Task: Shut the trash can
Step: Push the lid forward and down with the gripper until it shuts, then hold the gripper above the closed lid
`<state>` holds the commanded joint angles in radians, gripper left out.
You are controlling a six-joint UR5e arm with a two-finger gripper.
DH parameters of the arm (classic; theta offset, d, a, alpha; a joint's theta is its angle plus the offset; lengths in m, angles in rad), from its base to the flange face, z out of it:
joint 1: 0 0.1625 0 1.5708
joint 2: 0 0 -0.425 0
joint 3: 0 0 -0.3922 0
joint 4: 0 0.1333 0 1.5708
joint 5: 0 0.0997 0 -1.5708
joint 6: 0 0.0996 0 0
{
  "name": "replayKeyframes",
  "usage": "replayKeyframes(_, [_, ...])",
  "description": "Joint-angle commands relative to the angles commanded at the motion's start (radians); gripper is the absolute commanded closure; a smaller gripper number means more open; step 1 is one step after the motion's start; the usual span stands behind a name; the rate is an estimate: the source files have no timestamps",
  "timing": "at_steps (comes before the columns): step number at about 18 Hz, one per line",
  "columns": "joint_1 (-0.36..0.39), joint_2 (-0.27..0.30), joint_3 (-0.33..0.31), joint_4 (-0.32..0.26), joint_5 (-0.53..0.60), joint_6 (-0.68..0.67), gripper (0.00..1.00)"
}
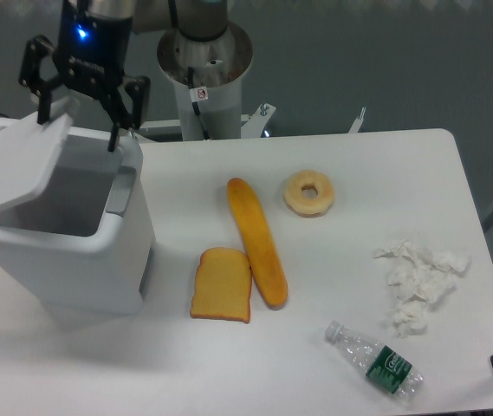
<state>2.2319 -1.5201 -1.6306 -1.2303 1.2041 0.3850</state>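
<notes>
The trash can is a big white bin at the table's left, with a grey latch on its right rim. Its lid is hinged on the left and leans down at a slant over the opening, which still shows a gap on the right. My gripper hovers over the bin's back rim, open, its black fingers spread wide. The left finger is at the lid's raised edge; I cannot tell if they touch. Nothing is held.
Right of the bin lie a slice of bread, a long loaf and a doughnut. Crumpled tissue and a plastic bottle lie at the right. The arm's base stands behind the table.
</notes>
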Motion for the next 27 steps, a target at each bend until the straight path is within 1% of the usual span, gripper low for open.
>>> replayKeyframes(5, [0.028,-0.048,-0.002,0.029,0.02,0.0,0.0])
replayKeyframes(10, [0.035,-0.072,-0.002,0.029,0.028,0.0,0.0])
replayKeyframes(24, [0.035,-0.083,-0.012,0.028,0.029,0.0,0.0])
replayKeyframes(27, [0.035,-0.078,0.014,0.025,0.028,-0.011,0.0])
